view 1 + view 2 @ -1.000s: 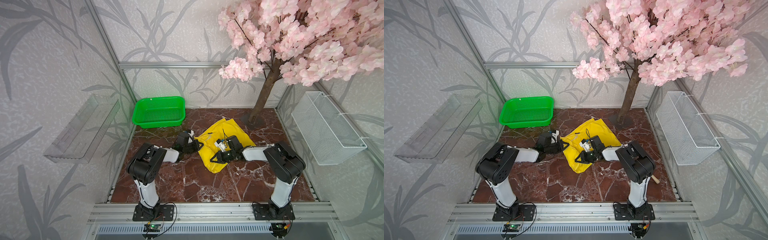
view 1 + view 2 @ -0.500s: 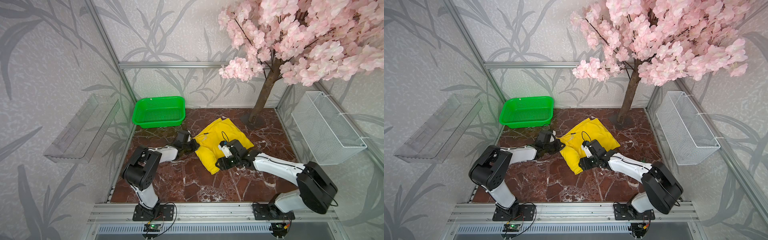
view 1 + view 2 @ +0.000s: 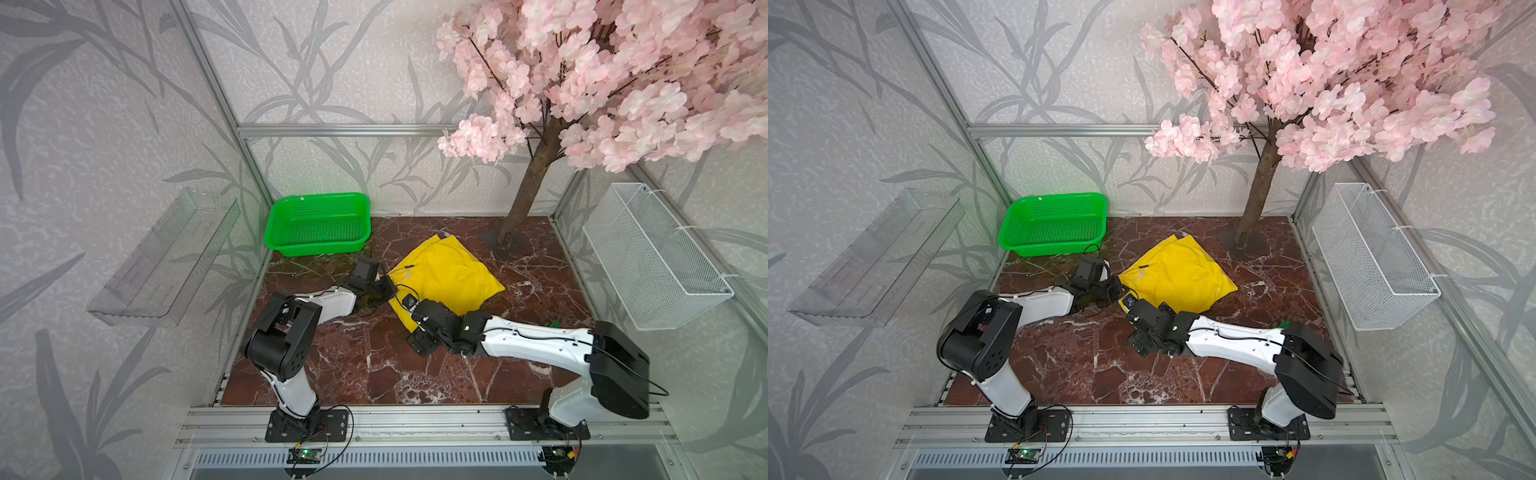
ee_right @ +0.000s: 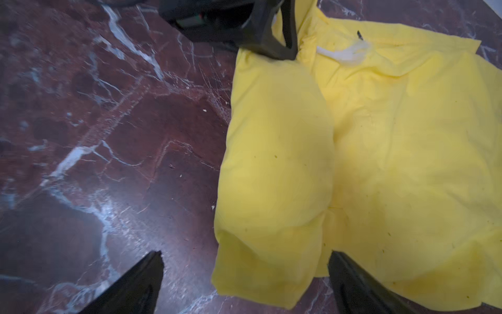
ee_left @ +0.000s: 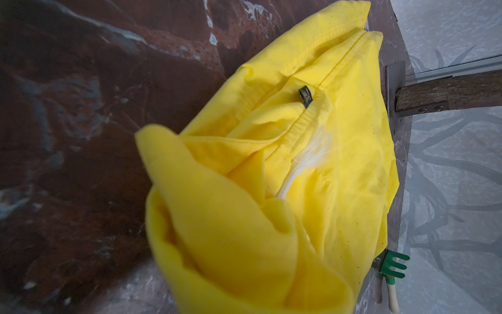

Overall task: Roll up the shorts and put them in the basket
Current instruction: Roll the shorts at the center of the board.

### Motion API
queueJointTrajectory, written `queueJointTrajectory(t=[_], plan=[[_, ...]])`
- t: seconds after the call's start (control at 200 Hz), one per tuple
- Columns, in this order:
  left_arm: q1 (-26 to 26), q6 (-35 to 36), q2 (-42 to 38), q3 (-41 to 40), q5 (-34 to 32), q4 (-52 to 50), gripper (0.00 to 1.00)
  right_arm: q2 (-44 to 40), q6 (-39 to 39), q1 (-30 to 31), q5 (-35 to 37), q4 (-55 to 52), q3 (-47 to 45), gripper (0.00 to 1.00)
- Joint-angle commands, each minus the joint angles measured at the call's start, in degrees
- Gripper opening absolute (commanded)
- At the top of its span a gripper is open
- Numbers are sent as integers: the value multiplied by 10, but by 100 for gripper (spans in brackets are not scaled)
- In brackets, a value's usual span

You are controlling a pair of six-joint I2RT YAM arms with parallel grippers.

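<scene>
Looking over the table (image 3: 365, 365), we find the shorts (image 3: 446, 272) lying on the marble towards its middle and back, between the basket (image 3: 318, 248) and the tree (image 3: 530, 183), apart from both. They lie mostly flat, with one side turned over into a soft, puffed fold along the edge nearest the arms. We judge the roll barely begun.

The left gripper (image 3: 386, 286) sits at the corner of the shorts by the waistband. Its wrist view fills with bunched yellow cloth, so we read it as closed on that corner, though its fingers are hidden. The right gripper (image 4: 245, 259) stands wide, one finger over bare marble and one over flat cloth. The folded edge lies between them and nothing is held.

The drawstring (image 4: 343, 54) shows white near the waistband, and the small dark label (image 5: 305, 96) sits on the seam close by.

We expect this cloth to be light, thin and limp, too soft to keep a turn once let go, and likely to slide on polished marble. We would take hold at the fold's two ends, pinching all layers together. The loose drawstring should go inside the roll, since it could snag a finger.
</scene>
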Motion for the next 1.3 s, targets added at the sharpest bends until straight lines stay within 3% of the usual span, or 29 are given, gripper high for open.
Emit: queueJointTrajectory(t=[0.0,0.295,0.41,0.56,0.63,0.76,0.805,0.89,1.005,1.13,1.295], plan=[[1,-22,-2,19,26,-38,0,42,-23,12,72,23,24,99],[6,-44,-5,33,43,-65,0,158,-20,46,187,-12,75,97],[15,-42,-6,35,47,-79,0,148,-7,50,181,-20,68,73],[19,-19,-10,57,44,-136,0,110,0,40,124,-17,54,24],[24,-10,-13,65,47,-164,0,99,5,33,76,-20,49,16],[42,3,-32,68,61,-201,0,78,19,11,-45,6,21,12],[47,4,-38,69,63,-207,10,71,31,2,-83,26,7,11],[51,10,-46,82,57,-208,40,65,76,-29,-168,81,-31,11],[50,13,-57,92,56,-182,58,40,130,-83,-279,169,-84,10],[50,32,-83,91,45,-158,70,46,175,-123,-352,215,-109,10],[49,50,-119,47,43,-86,75,87,246,-174,-445,294,-137,9]])
